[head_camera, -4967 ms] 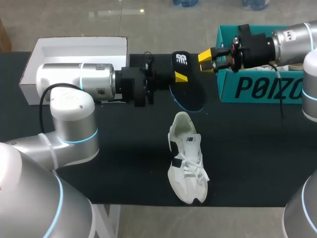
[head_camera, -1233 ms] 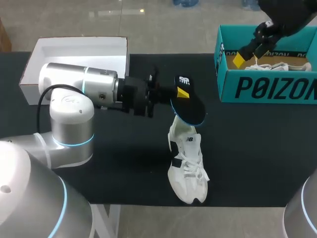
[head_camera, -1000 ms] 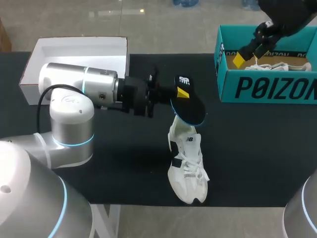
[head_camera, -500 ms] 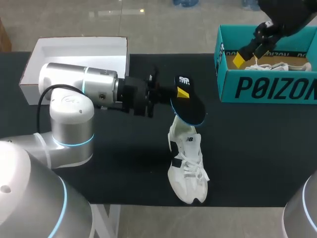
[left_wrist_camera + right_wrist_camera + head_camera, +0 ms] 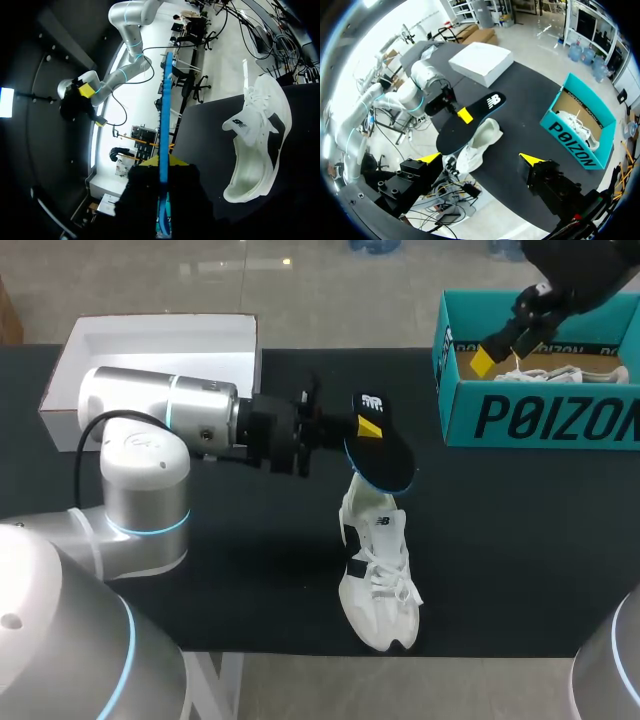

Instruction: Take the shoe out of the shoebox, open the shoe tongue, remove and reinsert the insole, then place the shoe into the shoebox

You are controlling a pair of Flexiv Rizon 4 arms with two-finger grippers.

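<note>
A white shoe [image 5: 378,565] lies on the black table, toe toward the front edge. My left gripper [image 5: 362,426] is shut on a black insole [image 5: 383,452] with a blue edge, holding it just above the shoe's heel opening. In the left wrist view the insole [image 5: 164,115] shows edge-on between the fingers, and the shoe [image 5: 257,135] lies beside it. My right arm [image 5: 570,275] is raised above the teal shoebox [image 5: 540,418]. From high over the table, the right gripper [image 5: 481,158] stands open and empty, looking down on the insole [image 5: 470,122] and shoe [image 5: 477,147].
The teal shoebox [image 5: 570,131] at the back right holds a second white shoe [image 5: 548,371]. A white box lid [image 5: 160,345] sits at the back left behind my left arm. Bare black table lies to the left and right of the shoe.
Since five seconds ago, my right gripper has left the insole and risen over the shoebox, and the left has brought the insole down toward the shoe's heel. The last second shows no motion.
</note>
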